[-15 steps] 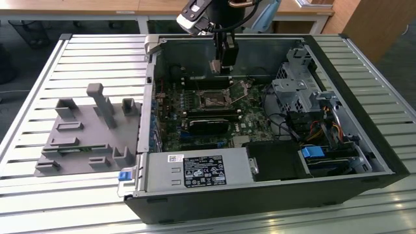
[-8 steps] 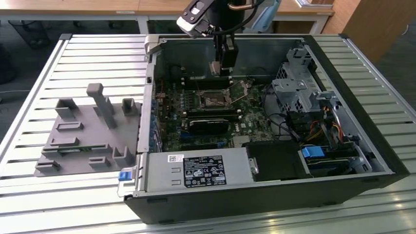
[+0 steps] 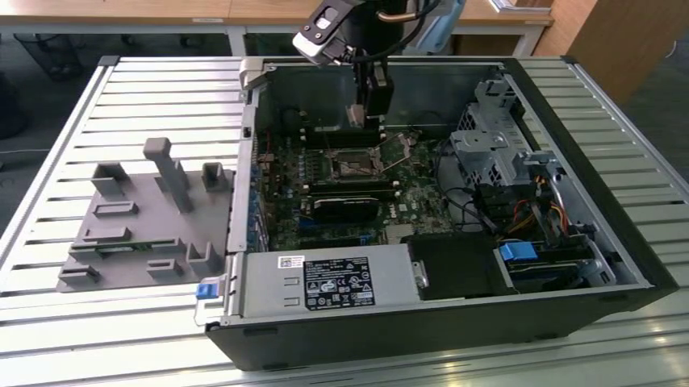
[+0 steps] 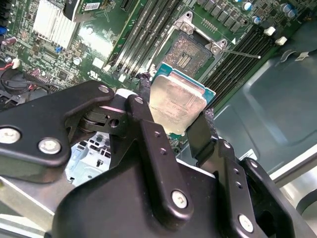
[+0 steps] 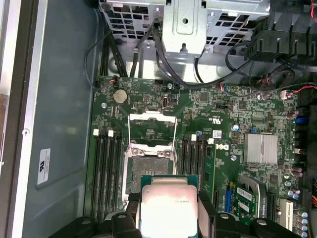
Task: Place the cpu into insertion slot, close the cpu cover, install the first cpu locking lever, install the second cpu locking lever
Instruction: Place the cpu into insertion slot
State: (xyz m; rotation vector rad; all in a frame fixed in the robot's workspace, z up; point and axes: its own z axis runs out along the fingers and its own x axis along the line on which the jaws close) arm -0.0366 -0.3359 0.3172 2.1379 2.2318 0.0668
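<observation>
End effector (image 4: 176, 99) clamps cpu (image 4: 178, 103) | insertion slot (image 4: 190, 52) uncovered | memory slots (image 4: 141, 34) flank both sides

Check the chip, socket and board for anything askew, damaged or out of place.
Nothing stands out. The cpu is gripped in the claw over the open insertion slot, the cpu cover stands open, and the circuit board shows no visible damage.

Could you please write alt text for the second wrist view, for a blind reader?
The black gripper holds a flat square silver-grey cpu by its edges above a green circuit board. Close by lies the empty square insertion slot, dark-centred with a silver rim.
</observation>
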